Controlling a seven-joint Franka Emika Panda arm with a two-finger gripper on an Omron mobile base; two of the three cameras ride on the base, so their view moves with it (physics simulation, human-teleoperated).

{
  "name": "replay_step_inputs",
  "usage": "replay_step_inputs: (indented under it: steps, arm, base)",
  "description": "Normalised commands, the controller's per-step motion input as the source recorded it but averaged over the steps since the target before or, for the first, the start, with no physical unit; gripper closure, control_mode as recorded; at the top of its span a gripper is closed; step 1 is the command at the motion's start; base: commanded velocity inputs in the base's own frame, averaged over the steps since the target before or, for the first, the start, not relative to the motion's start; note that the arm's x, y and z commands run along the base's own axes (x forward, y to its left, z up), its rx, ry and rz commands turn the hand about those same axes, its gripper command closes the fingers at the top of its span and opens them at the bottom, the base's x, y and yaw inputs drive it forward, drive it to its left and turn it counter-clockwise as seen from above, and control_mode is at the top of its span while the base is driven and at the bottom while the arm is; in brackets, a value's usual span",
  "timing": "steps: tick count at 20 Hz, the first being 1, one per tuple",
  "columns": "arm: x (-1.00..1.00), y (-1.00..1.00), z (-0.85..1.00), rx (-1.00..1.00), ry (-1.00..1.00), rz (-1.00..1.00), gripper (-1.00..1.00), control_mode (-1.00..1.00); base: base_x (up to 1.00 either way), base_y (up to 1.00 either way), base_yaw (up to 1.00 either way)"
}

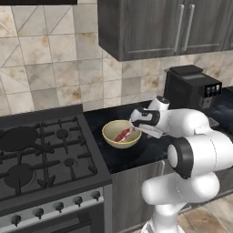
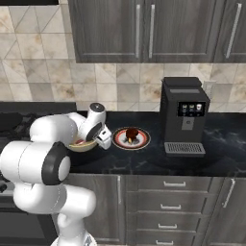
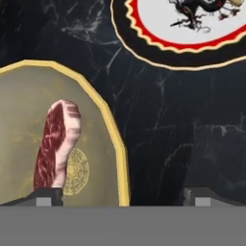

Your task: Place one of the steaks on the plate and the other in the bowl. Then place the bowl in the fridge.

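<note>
Gripper [image 3: 123, 196] spread wide, nothing between the tips — straddling the near wall of the bowl [image 3: 121, 158], one tip over the inside, the other over bare counter [image 3: 163, 125]. Hanging just above the rim, tilted down toward it.

Directly under the inner tip: pinkish-red steak [image 3: 55, 146], marbled, lying flat on the bowl's floor, reaching from the centre toward the far wall. Seen from the left base view too, a red strip inside the bowl [image 1: 122, 134].

A little further out, across a strip of dark counter: plate [image 3: 158, 55] with its patterned rim, near the bowl but not touching. On it, in the right base view, the dark steak [image 2: 130, 134], sitting about mid-plate.

Beyond that, a black coffee machine [image 2: 185, 115] on the same counter, well apart from the plate; stove [image 1: 41, 154] on the other side of the bowl; wood cabinets [image 2: 144, 29] overhead. No fridge to point at here.

Judging progress: both meat placements look done — one piece plated, one in the bowl. Left to do: grasp the bowl, carry it to the fridge, set it inside. Roughly halfway, perhaps a bit more.

Judging the hand's position: well lined up for a pinch on the bowl's wall, needing only a short drop and a close. Risk of a tilt under a one-sided rim grip, steak sliding.
</note>
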Motion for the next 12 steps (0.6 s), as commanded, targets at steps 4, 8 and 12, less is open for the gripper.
replay_step_inputs:
  steps: [4, 8, 12]
  arm:
    - [0.25, 0.0, -0.14, 0.0, 0.0, 0.0, -1.0, -1.0]
    - [0.01, 0.0, -0.22, 0.0, 0.0, 0.0, -1.0, -1.0]
    - [0.0, 0.05, -0.18, 0.0, 0.0, 0.0, -1.0, -1.0]
  base:
    - [0.0, 0.0, 0.0]
    - [0.0, 0.0, 0.0]
    - [0.0, 0.0, 0.0]
